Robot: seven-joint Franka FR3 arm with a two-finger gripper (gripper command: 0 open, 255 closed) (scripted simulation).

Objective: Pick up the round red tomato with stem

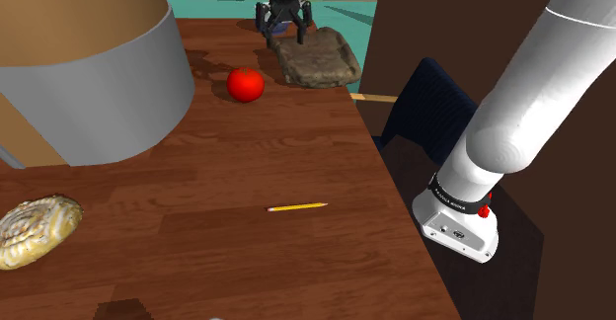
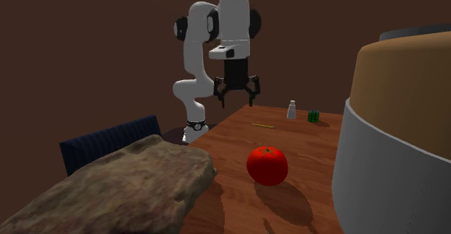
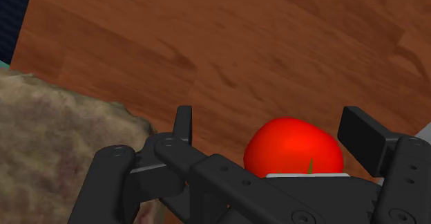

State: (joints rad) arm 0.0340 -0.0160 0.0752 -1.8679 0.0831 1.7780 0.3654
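The round red tomato [image 1: 245, 84] rests on the dark wooden table [image 1: 247, 170] near its far end. In the second exterior view the tomato [image 2: 267, 165] sits close to the camera, beside a rough brown rock-like lump [image 2: 108, 189]. My black gripper [image 1: 284, 34] hangs open in the air above the far edge, over the lump [image 1: 316, 58] and a little to the tomato's right in the shoulder view. Seen from the wrist, the tomato [image 3: 295, 146], with a small green stem, shows below and between the spread fingers [image 3: 182, 122], untouched. The gripper [image 2: 236, 99] holds nothing.
A big grey and tan cylinder [image 1: 89, 61] stands close to the tomato at the shoulder view's left. A yellow pencil [image 1: 296, 207] lies mid-table and a pale bread-like loaf [image 1: 35, 229] sits near the front. A blue chair [image 1: 424, 101] stands beside the table's edge.
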